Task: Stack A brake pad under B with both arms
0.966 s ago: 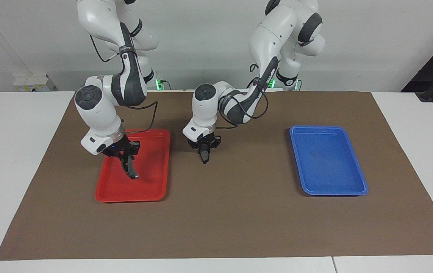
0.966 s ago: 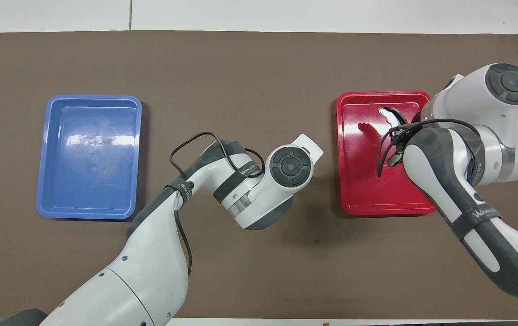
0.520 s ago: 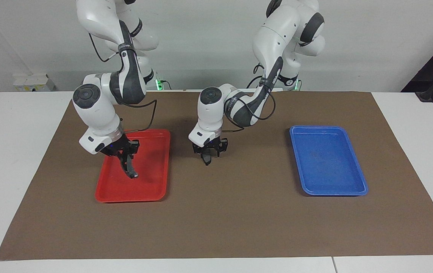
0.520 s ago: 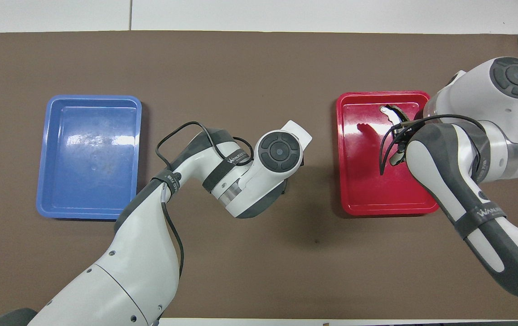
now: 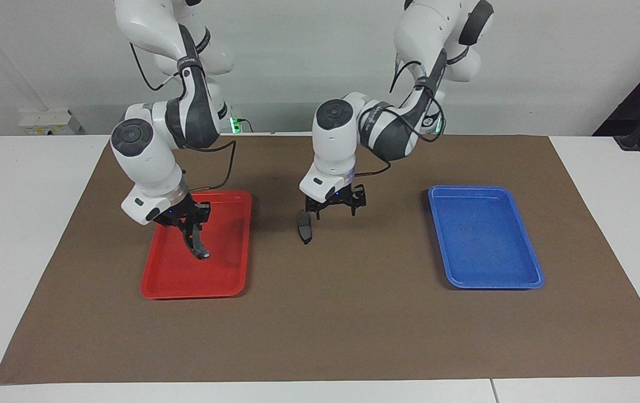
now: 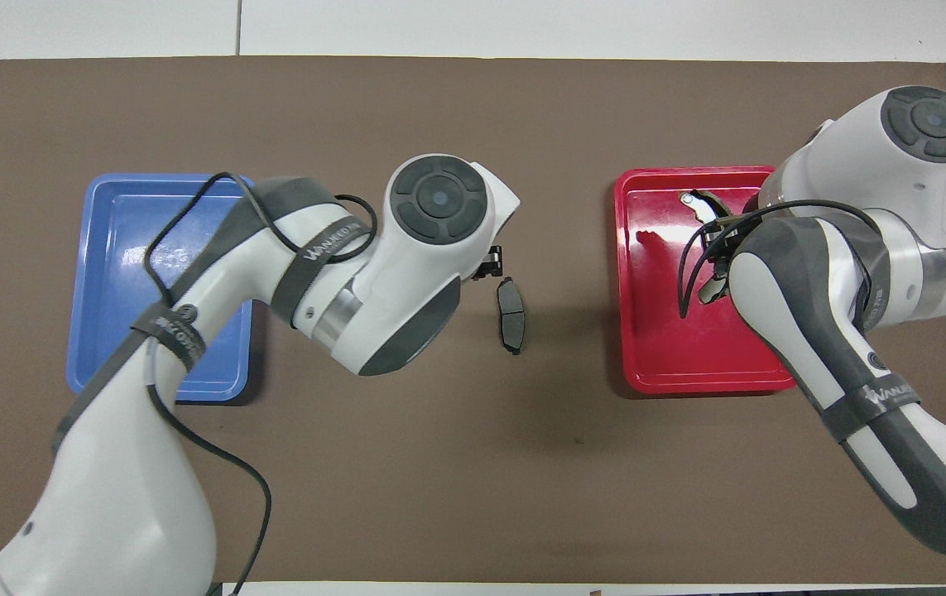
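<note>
While A brake pad [image 5: 303,226] lies free midway, left gripper [image 5: 335,206] gapes; right gripper [image 5: 191,226] seemingly grasps B [image 5: 199,246].

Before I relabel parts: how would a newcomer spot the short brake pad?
On the brown mat, look between the red tray and blue tray. The A brake pad lies flat there, short and straight, unlike the curved B held over the red tray.

Showing dark grey on the short pad [image 5: 304,228], red and blue on the trays [image 5: 238,240] [image 5: 527,252], brown on the mat [image 5: 353,324].
</note>
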